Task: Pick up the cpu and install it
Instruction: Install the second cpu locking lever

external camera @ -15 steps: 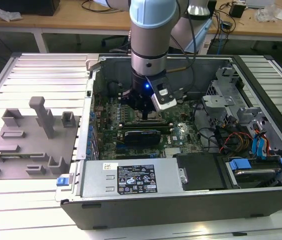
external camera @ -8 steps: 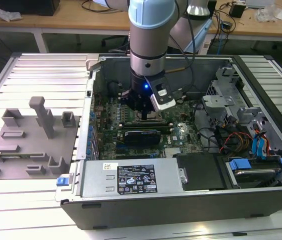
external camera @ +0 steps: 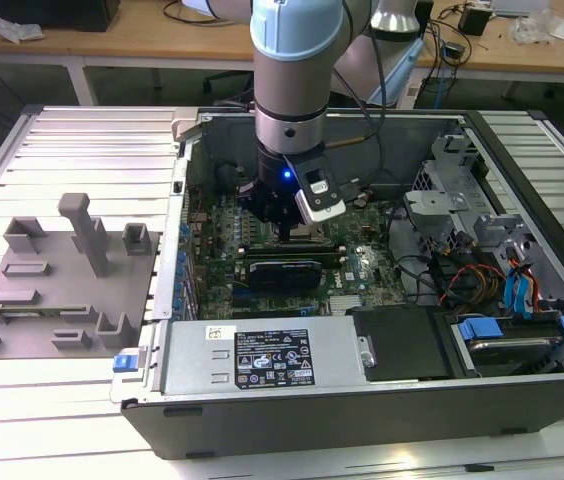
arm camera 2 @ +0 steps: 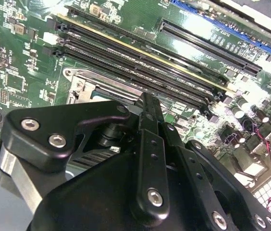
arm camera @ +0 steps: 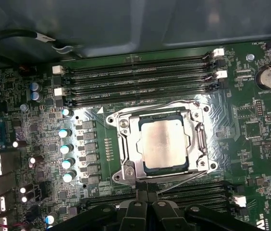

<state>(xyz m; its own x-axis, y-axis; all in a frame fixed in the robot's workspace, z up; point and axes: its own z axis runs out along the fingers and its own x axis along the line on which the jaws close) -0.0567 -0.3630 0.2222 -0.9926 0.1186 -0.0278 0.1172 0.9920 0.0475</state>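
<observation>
The cpu point(arm camera: 166, 144), a flat square chip with a silver metal top, lies level inside the metal socket frame point(arm camera: 126, 144) of the green motherboard point(arm camera: 251, 125). In the first wrist view my gripper point(arm camera: 147, 193) hangs just beside the socket's edge, apart from the chip, its black fingers pressed together with nothing between them. The second wrist view shows the same joined fingers point(arm camera 2: 150, 144) above the socket frame point(arm camera 2: 80, 86). In the exterior view the gripper point(external camera: 287, 225) is lowered into the open computer case point(external camera: 522, 400) over the board's middle.
Memory slots point(arm camera: 135, 79) run along one side of the socket, capacitors point(arm camera: 66, 149) along another. A black expansion card point(external camera: 282, 272) and the power supply point(external camera: 262, 355) lie toward the case front, a drive cage point(external camera: 472, 220) on the exterior view's right. A grey holder plate point(external camera: 62, 290) sits on the exterior view's left.
</observation>
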